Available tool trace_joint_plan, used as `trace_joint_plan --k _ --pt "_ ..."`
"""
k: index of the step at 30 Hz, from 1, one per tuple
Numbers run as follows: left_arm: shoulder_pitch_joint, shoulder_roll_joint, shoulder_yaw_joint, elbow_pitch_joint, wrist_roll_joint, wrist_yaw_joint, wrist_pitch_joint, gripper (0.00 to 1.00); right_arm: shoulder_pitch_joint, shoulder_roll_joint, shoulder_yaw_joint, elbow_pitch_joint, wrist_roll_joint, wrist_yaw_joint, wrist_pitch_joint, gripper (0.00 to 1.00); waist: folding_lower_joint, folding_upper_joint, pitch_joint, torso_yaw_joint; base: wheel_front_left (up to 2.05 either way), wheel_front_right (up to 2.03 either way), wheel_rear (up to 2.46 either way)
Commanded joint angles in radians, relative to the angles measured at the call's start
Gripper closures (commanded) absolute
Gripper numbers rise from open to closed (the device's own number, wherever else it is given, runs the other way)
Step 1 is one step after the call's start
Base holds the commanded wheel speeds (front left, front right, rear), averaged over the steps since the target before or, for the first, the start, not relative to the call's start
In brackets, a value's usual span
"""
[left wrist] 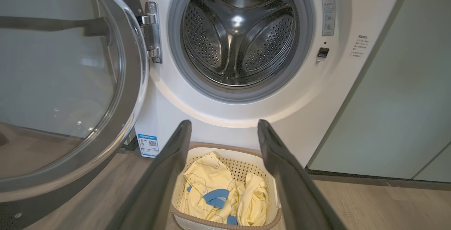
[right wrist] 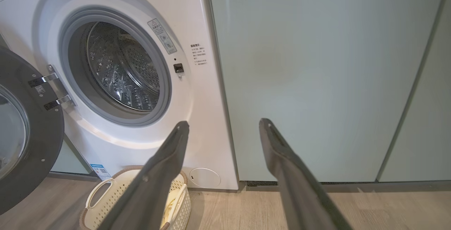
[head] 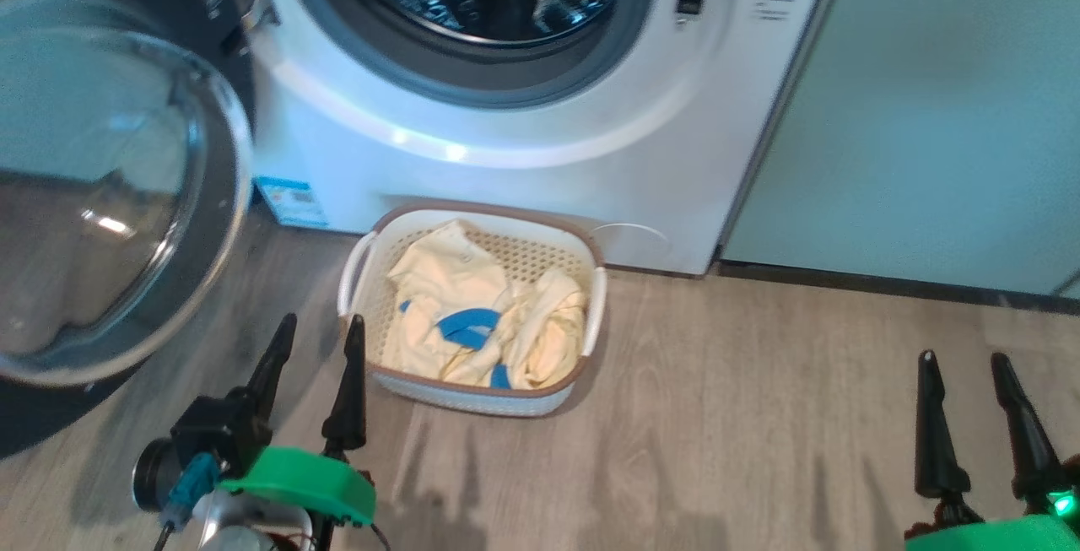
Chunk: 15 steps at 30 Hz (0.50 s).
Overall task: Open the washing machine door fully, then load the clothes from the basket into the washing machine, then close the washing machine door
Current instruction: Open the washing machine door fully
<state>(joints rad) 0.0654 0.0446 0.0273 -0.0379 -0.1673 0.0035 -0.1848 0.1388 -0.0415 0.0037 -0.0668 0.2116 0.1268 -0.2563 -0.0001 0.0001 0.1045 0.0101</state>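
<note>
The white washing machine (head: 540, 154) stands with its steel drum (left wrist: 239, 32) exposed. Its round door (head: 110, 188), black-rimmed with a bulging glass bowl, hangs swung wide to the left on its hinge (left wrist: 153, 32). On the floor before the machine sits the cream basket (head: 472, 395) holding pale yellow clothes (head: 481, 315) with blue patches. My left gripper (head: 321, 327) is open, just left of the basket's near corner, and the left wrist view looks over the clothes (left wrist: 222, 194). My right gripper (head: 962, 359) is open and holds nothing, far right of the basket (right wrist: 102, 205).
Pale green cabinet doors (head: 928, 112) run along the right of the machine, above a dark plinth (head: 886, 285). A blue energy sticker (head: 291, 201) marks the washer's lower left corner. Wood-look floor (head: 742, 416) spreads between the basket and my right gripper.
</note>
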Motion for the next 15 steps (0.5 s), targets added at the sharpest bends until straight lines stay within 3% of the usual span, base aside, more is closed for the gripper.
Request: trace_joint_plan --k 1,15 --pt "-0.019 0.016 0.031 -0.027 0.004 0.007 0.005 0.00 -0.010 -0.009 0.023 -0.038 0.007 0.004 -0.006 0.00 0.0001 -0.0001 -0.020 -0.038 0.00 0.00 0.00" --pt "0.001 0.020 0.019 -0.013 -0.006 0.018 0.025 0.00 0.012 -0.009 0.023 -0.044 0.014 0.004 -0.006 0.00 0.0001 -0.0001 -0.052 -0.104 0.00 0.00 0.00"
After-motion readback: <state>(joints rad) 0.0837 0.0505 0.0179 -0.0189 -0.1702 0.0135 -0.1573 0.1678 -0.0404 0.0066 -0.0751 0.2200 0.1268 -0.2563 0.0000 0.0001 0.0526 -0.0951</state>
